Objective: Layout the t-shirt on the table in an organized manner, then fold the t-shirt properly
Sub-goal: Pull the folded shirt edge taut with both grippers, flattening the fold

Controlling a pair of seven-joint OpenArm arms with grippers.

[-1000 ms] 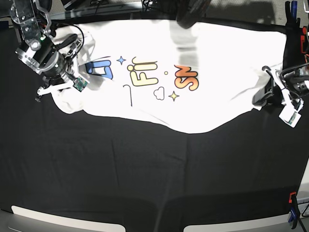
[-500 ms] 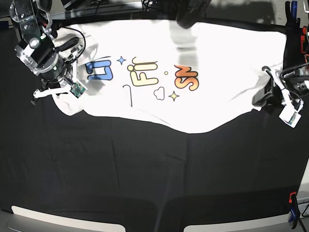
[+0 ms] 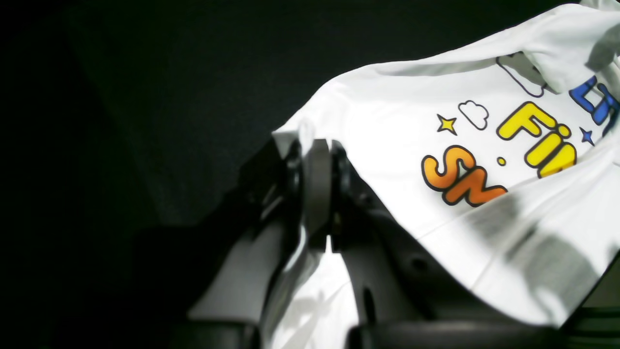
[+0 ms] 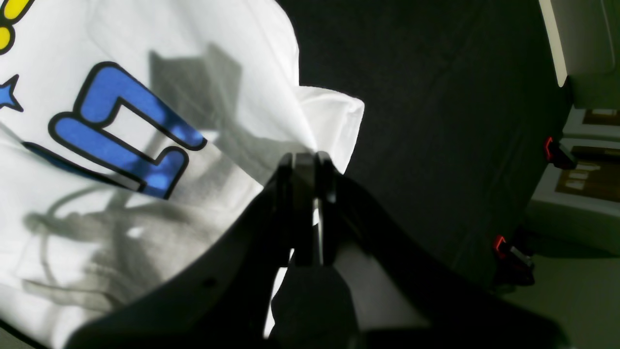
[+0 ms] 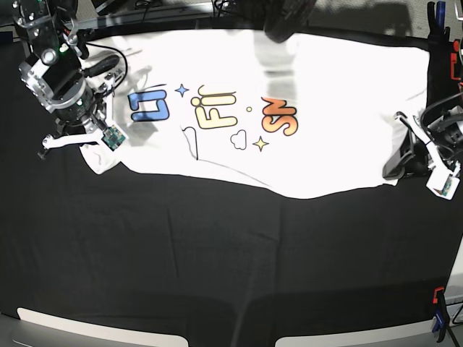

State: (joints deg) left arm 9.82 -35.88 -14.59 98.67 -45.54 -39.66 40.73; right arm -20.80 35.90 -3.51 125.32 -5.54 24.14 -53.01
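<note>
Both my hands pinch the t-shirt (image 5: 304, 108) across the far counter (image 5: 217, 253): left hand (image 3: 315, 160), right hand (image 4: 305, 165). Uneven pulling (cloth crumpled near my right) could slip an edge free.

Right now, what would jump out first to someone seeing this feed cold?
The white t-shirt with its bright cartoon lettering, stretched across the far half of the black table. Next, the left gripper and right gripper, each shut on an opposite end of the shirt.
</note>
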